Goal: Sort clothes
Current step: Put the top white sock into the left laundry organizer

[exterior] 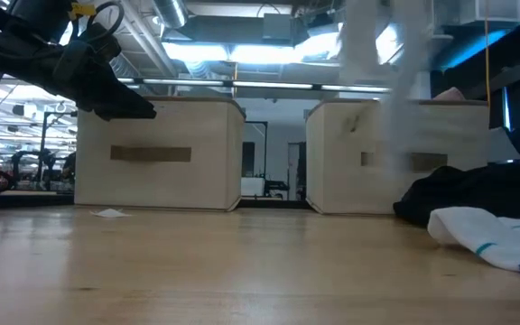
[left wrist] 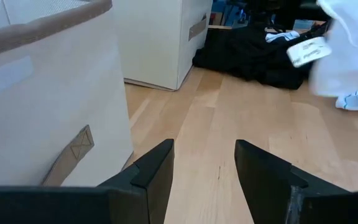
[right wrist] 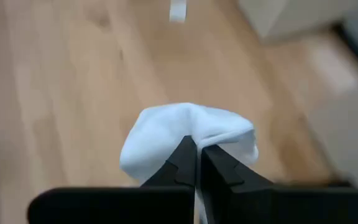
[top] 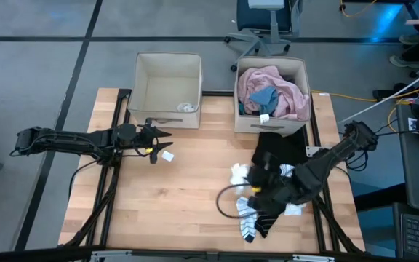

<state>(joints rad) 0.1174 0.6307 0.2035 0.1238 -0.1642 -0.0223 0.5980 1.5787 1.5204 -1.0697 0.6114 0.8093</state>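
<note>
My right gripper [right wrist: 197,152] is shut on a white sock [right wrist: 188,134], held above the table's near right part [top: 240,173]. In the low view the sock is a white blur [exterior: 377,54] high up. Below it lies a pile of clothes on the table. It holds a black garment [top: 278,151], white socks [top: 291,209] and a striped sock [top: 247,222]. The right beige bin [top: 297,127] holds a pink shirt [top: 282,91] and a blue piece [top: 262,97]. My left gripper [top: 162,135] waits open in front of the left bin [top: 142,73], holding nothing. My right gripper pinches a bunched part of the white sock [right wrist: 191,127] between its two fingertips. The fingers slant down, coming from the table's right side. The sock bulges out beyond the fingertips and is lifted clear of the table.
The left bin holds a small white-grey piece [top: 188,108] in its near right corner. A small white tag [top: 167,155] lies on the wood near my left gripper. Bare wood [top: 180,204] spreads across the table's middle and near left.
</note>
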